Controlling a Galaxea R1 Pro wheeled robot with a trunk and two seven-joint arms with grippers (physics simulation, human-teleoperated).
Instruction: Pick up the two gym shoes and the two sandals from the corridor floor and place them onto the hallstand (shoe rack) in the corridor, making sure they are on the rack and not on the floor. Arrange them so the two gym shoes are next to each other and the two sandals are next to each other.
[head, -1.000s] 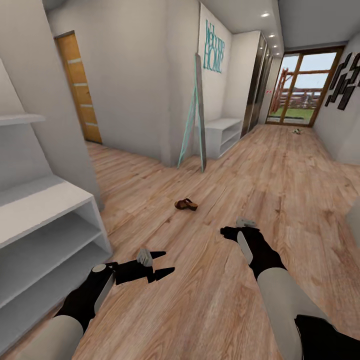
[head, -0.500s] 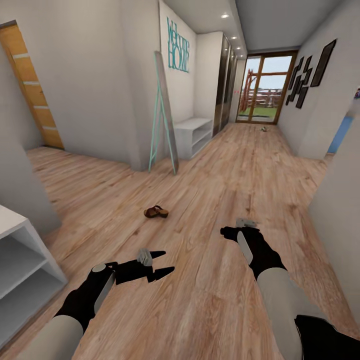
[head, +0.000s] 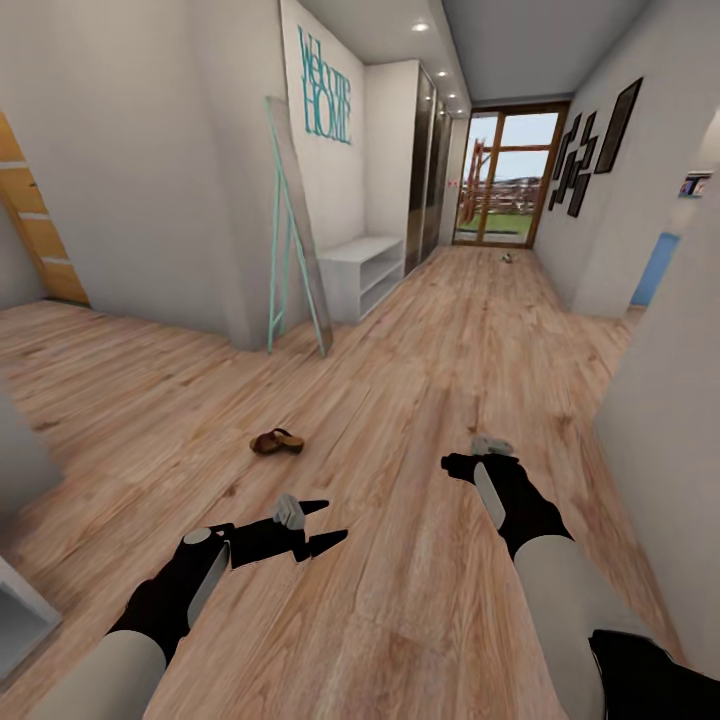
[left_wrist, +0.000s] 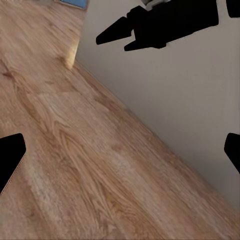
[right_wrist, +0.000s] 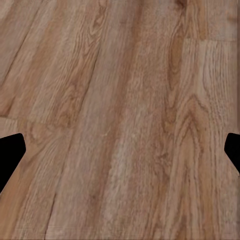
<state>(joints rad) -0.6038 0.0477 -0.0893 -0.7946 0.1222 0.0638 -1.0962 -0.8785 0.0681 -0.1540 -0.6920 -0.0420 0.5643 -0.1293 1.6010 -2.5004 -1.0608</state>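
Observation:
One brown sandal (head: 277, 441) lies on the corridor floor (head: 420, 380), ahead and left of my hands. Only a pale corner of the hallstand (head: 12, 615) shows at the lower left edge. My left gripper (head: 325, 525) (left_wrist: 120, 155) hangs open and empty above the planks, short of the sandal and to its right. My right gripper (head: 452, 464) (right_wrist: 120, 150) is also open and empty over bare floor, further right. A tiny pale object (head: 508, 258) lies far down by the glass door; I cannot tell whether it is a gym shoe.
A leaning mirror with a teal frame (head: 295, 225) and a long low white bench (head: 360, 270) stand along the left wall. A grey wall (head: 670, 420) runs close on my right. The glass door (head: 505, 180) closes the corridor's far end.
The camera has swung right, so the whole scene slid left and the hallstand has nearly left the picture. Both arms hold the same pose, and both grippers stay open.

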